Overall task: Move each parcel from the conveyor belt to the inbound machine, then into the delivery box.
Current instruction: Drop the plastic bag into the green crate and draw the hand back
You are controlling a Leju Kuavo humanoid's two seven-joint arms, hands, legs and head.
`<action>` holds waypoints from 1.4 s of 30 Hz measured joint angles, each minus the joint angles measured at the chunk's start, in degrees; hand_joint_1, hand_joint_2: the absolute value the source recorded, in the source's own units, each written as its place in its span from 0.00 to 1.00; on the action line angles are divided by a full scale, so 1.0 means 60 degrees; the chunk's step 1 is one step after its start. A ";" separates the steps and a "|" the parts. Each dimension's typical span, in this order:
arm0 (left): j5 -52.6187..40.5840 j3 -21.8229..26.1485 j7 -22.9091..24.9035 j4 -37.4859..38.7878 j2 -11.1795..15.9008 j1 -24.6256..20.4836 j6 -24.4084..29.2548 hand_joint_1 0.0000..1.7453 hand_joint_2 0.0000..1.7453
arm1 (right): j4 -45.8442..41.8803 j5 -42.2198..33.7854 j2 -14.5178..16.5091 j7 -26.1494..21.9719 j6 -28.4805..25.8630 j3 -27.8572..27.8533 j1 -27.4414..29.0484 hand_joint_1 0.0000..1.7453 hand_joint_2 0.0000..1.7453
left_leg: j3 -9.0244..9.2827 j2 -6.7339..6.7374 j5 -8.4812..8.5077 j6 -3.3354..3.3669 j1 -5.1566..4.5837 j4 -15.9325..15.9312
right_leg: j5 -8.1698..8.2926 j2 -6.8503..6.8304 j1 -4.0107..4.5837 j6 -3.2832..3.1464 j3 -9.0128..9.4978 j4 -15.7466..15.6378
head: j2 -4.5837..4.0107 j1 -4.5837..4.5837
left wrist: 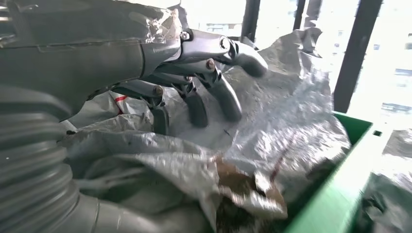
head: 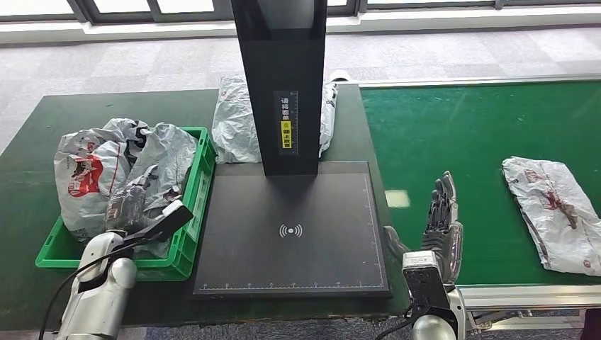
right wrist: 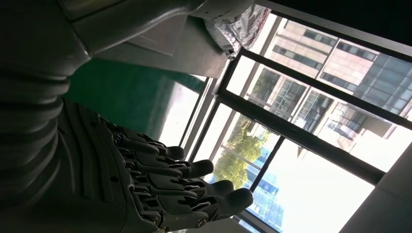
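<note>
Left hand (head: 135, 198) at lower left rests spread on bagged parcels (head: 106, 170) heaped in the green box (head: 195, 205); overfilling may spill them. Right hand (head: 441, 219) is spread and empty; next parcel (head: 553, 209) lies on the belt (head: 453, 127), far right.

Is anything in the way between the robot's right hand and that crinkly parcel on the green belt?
No. The right hand hangs over the conveyor belt, fingers apart, and only bare green belt lies between it and the parcel.
</note>
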 joint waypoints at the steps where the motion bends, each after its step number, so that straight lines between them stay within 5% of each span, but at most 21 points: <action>1: 0.0170 -0.0082 -0.0025 0.0069 0.0075 -0.0072 0.0032 0.00 1.00 | -0.0025 0.0004 0.0000 0.0020 0.0029 -0.0020 0.0022 0.00 1.00 | 0.0000 -0.0002 0.0001 -0.0001 0.0000 0.0000 | 0.0000 0.0000 0.0001 0.0000 0.0000 0.0000 | -0.0001 0.0000; 3: 0.0775 -0.0190 -0.0326 0.0135 0.0180 -0.0183 0.0401 0.00 1.00 | -0.0054 0.0010 0.0000 0.0062 0.0066 -0.0045 0.0048 0.00 1.00 | -0.0001 -0.0006 0.0003 -0.0004 0.0001 0.0000 | 0.0000 -0.0003 0.0002 0.0000 0.0000 0.0002 | -0.0003 0.0000; 8: 0.3814 -0.0161 -0.1446 -0.0467 0.0058 -0.0376 0.3227 0.00 1.00 | -0.0210 0.0087 0.0032 0.0188 0.0054 -0.0060 0.0143 0.00 1.00 | -0.0001 -0.0001 0.0003 -0.0007 0.0003 0.0000 | 0.0000 0.0003 0.0003 -0.0001 0.0000 0.0004 | -0.0002 -0.0001; 14: 0.4163 -0.0111 -0.2288 -0.1666 -0.0280 -0.0252 0.4371 0.00 1.00 | -0.0239 -0.0098 0.0114 0.0199 0.0106 -0.0060 0.0236 0.00 1.00 | -0.0006 -0.0012 -0.0001 -0.0003 0.0002 0.0000 | -0.0002 -0.0006 0.0001 -0.0001 0.0004 0.0002 | -0.0001 0.0001; 18: 0.4561 0.0041 -0.2851 -0.2299 -0.0560 -0.0068 0.4373 0.00 1.00 | -0.0220 -0.0240 0.0127 0.0148 0.0064 -0.0060 0.0263 0.00 0.00 | -0.0005 -0.0011 -0.0004 -0.0003 0.0001 0.0000 | -0.0002 -0.0005 -0.0001 0.0000 0.0003 0.0000 | -0.0002 0.0001; 21: 0.5488 -0.0084 -0.3054 -0.2657 -0.0661 0.0135 0.3697 0.00 1.00 | -0.0161 -0.0259 0.0125 0.0153 -0.0036 -0.0060 0.0258 0.00 0.00 | -0.0005 -0.0012 -0.0004 -0.0003 0.0001 0.0000 | -0.0002 -0.0007 0.0000 0.0000 0.0002 -0.0001 | -0.0001 -0.0001; 25: 0.6362 -0.0446 -0.3147 -0.2968 -0.0806 0.0317 0.2712 0.00 1.00 | -0.0059 -0.0195 0.0127 0.0184 -0.0079 -0.0060 0.0229 0.00 1.00 | -0.0006 -0.0017 -0.0004 -0.0003 0.0001 0.0000 | -0.0002 -0.0011 0.0000 0.0000 0.0004 0.0000 | 0.0000 0.0000; 31: 0.8876 -0.1623 -0.3204 -0.3045 -0.1155 0.0596 -0.0374 0.00 1.00 | 0.0436 -0.0133 0.0139 0.0354 0.0194 -0.0043 -0.0218 0.00 1.00 | -0.0007 -0.0019 -0.0003 -0.0002 -0.0002 0.0001 | 0.0000 -0.0012 -0.0006 0.0003 0.0006 -0.0002 | -0.0001 0.0000; 42: 0.9018 -0.3701 -0.2493 -0.1291 -0.1857 0.0234 -0.0963 0.00 1.00 | 0.1636 0.0332 0.0313 0.0545 0.0374 0.0466 -0.1131 0.00 1.00 | -0.0006 -0.0020 -0.0003 -0.0001 -0.0009 0.0002 | 0.0004 -0.0009 -0.0011 0.0008 0.0003 0.0000 | -0.0002 -0.0002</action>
